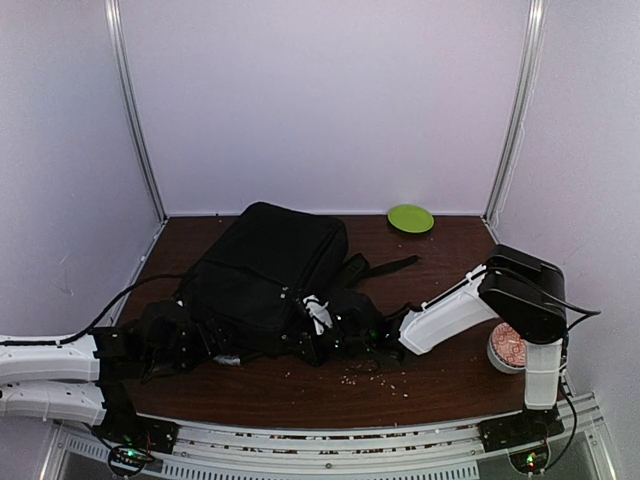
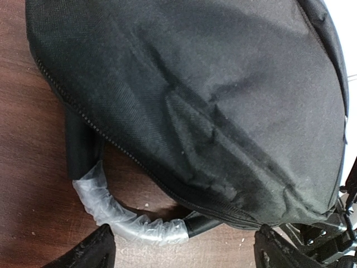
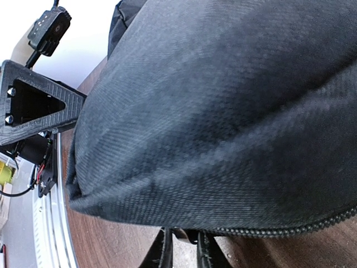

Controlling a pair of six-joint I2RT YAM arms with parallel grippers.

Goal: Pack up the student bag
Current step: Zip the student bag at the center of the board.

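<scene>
The student bag is large, black and soft, and lies flat in the middle of the table. In the left wrist view the bag fills the frame, and its handle, wrapped in clear plastic, curves out below the zipper. My left gripper is open wide just short of that handle and holds nothing. In the top view it sits at the bag's near left corner. My right gripper is under the bag's zipper line, with its fingers narrowed onto a small dark zipper pull. From above it is at the bag's near right edge.
A green plate lies at the back of the table. A round container with a red-patterned lid stands by the right arm's base. Black straps trail to the bag's right. Crumbs are scattered on the near tabletop.
</scene>
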